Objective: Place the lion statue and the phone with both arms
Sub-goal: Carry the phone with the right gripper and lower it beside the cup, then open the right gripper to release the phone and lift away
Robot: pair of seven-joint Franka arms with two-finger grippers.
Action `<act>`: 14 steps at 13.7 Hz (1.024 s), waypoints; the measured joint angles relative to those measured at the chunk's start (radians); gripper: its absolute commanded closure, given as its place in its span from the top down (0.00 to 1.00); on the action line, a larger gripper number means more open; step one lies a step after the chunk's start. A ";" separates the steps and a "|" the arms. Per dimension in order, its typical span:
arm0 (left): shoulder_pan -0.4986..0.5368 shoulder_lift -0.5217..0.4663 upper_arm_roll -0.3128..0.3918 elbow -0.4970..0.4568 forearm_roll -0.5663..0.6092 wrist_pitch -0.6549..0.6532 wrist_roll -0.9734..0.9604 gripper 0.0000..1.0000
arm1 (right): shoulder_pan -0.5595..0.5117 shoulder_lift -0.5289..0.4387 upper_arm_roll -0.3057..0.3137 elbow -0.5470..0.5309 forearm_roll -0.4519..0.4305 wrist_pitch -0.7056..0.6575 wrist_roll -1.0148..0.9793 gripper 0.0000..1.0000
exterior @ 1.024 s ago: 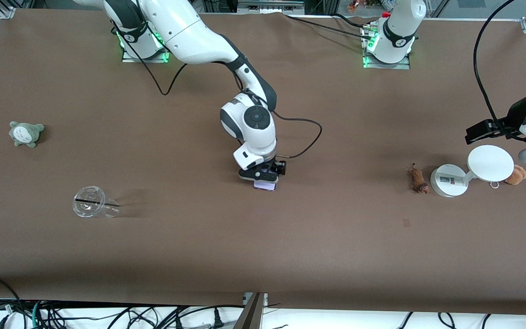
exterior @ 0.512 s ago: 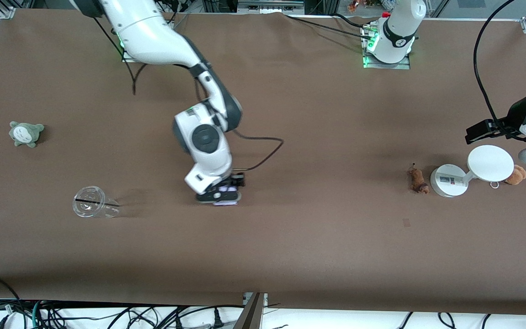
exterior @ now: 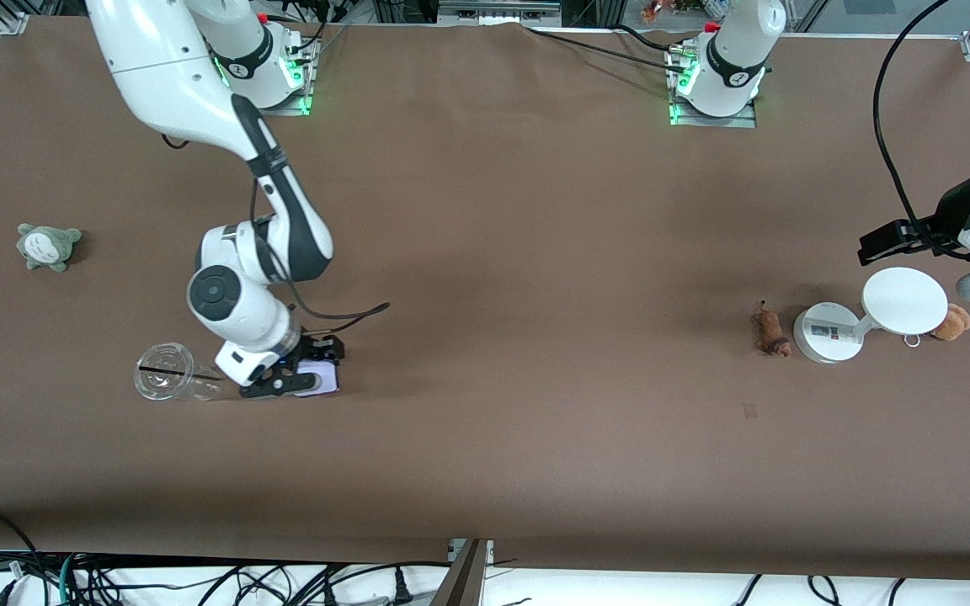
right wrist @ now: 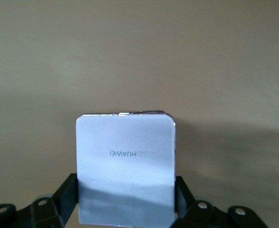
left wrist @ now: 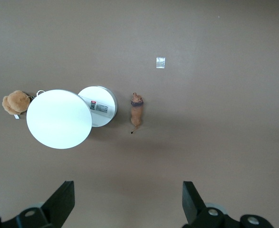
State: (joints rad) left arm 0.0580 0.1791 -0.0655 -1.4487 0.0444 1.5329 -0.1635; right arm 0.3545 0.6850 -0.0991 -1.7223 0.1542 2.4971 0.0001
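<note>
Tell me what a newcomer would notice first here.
The right gripper, shut on the phone, carries it low beside the clear cup at the right arm's end. At the left arm's end, the open left gripper hangs over the lion statue and white stand.

The left arm (behind the gripper) is cut off by the frame edge.
</note>
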 measured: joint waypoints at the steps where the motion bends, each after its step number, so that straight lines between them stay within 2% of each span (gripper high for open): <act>1: 0.000 0.000 0.000 0.000 0.000 0.000 0.000 1.00 | -0.015 0.001 0.001 -0.029 0.008 0.040 -0.023 0.55; 2: 0.000 0.000 0.000 0.000 0.000 0.000 0.000 1.00 | -0.025 0.003 0.001 -0.047 0.013 0.063 -0.031 0.72; 4: 0.000 0.000 0.000 0.000 0.000 0.000 0.000 1.00 | -0.030 0.003 0.002 -0.058 0.053 0.073 -0.038 0.97; 11: 0.000 0.000 0.000 0.000 0.000 0.000 0.000 1.00 | -0.030 -0.020 0.010 -0.048 0.081 0.056 -0.036 0.99; 14: 0.000 0.000 0.000 0.000 0.000 0.000 0.000 1.00 | -0.025 -0.097 0.021 -0.030 0.084 -0.052 -0.004 0.99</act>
State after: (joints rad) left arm 0.0580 0.1791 -0.0655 -1.4487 0.0444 1.5329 -0.1635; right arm 0.3295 0.5881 -0.0785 -1.7527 0.2384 2.4448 -0.0036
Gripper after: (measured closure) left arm 0.000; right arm 0.004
